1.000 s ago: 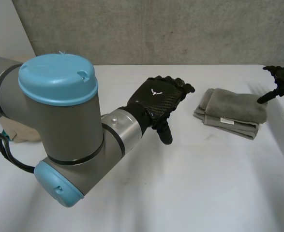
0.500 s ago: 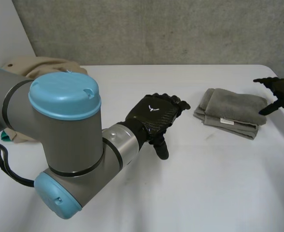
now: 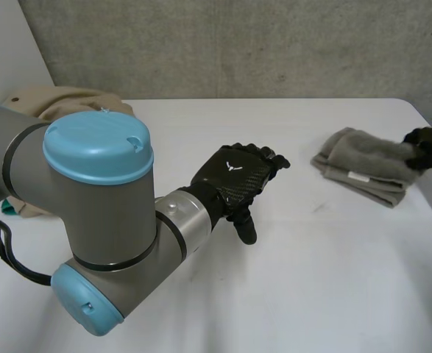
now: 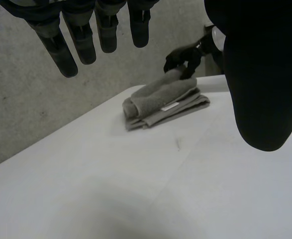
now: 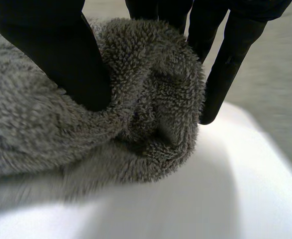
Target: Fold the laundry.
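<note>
We count one folded grey towel (image 3: 363,168), one beige cloth heap (image 3: 62,100) and two hands. The grey towel lies on the white table (image 3: 311,294) at its far right, near the right edge, with a small white label (image 3: 359,176) on the side facing the table's middle. The right hand (image 3: 426,143) is at the towel's right end; in the right wrist view its thumb (image 5: 61,59) presses into the pile from one side and its fingers (image 5: 229,62) close in from the other, so the towel end is pinched between them. The left hand (image 3: 235,175) hangs over the middle of the table, well apart from the towel, with fingers (image 4: 81,42) straight and spread and nothing in its grasp. The beige cloth heap sits at the far left corner; the left arm (image 3: 98,213) covers its near part and much of the table's left side. The right edge of the head view cuts off the right hand. Bare table lies between the left hand and the towel and along the near side.
</note>
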Action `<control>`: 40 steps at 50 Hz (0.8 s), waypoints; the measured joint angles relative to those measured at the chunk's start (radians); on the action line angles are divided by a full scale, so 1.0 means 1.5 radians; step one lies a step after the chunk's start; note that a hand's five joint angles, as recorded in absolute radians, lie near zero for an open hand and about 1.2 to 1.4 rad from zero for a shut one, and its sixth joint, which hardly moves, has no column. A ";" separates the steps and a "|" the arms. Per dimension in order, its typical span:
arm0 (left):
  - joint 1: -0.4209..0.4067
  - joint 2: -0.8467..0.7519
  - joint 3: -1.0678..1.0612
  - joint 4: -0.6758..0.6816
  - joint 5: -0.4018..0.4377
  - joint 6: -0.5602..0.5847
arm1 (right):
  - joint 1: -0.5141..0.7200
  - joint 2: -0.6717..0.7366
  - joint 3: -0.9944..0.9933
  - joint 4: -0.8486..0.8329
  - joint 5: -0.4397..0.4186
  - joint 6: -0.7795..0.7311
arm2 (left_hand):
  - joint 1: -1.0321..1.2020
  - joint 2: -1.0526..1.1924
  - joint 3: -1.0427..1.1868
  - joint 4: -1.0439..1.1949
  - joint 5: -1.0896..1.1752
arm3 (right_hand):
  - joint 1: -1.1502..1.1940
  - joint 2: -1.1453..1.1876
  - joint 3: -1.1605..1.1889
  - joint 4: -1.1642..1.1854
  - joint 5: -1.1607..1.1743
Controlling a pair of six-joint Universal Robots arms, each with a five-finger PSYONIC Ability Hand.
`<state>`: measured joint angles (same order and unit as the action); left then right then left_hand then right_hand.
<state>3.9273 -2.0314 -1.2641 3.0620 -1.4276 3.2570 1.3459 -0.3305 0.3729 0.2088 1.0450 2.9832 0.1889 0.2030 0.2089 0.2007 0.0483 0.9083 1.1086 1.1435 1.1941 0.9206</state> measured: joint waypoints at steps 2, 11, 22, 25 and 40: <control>0.000 0.001 0.000 0.000 0.000 0.000 | 0.000 0.001 -0.012 -0.009 0.034 0.016 | 0.000 0.000 0.000 0.000 0.000 | 0.000 0.000 0.000 0.000 0.003; -0.001 0.003 -0.002 -0.004 -0.001 -0.001 | 0.003 0.023 -0.044 -0.079 0.221 0.105 | 0.000 0.000 0.000 0.000 0.000 | 0.000 0.000 0.007 0.001 0.008; -0.010 0.011 0.004 -0.005 -0.001 -0.001 | 0.002 0.043 -0.055 -0.090 0.342 0.178 | 0.000 0.000 0.000 0.000 0.000 | 0.000 0.000 0.007 0.001 0.008; -0.015 0.013 0.006 -0.005 -0.001 -0.001 | 0.001 0.044 -0.050 -0.089 0.353 0.221 | 0.000 0.000 0.000 0.000 0.000 | 0.000 0.000 0.007 0.001 0.008; -0.033 0.034 0.002 -0.003 0.000 -0.002 | 0.003 0.000 0.031 -0.088 0.397 0.424 | 0.000 0.000 0.000 0.000 0.000 | 0.000 0.000 0.007 0.001 0.008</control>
<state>3.8783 -1.9798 -1.2618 3.0573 -1.4281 3.2544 1.3509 -0.3312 0.4200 0.0765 1.6411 3.6186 0.1889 0.2030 0.2089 0.2008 0.0483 0.9083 1.1087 1.1540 1.1961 0.9330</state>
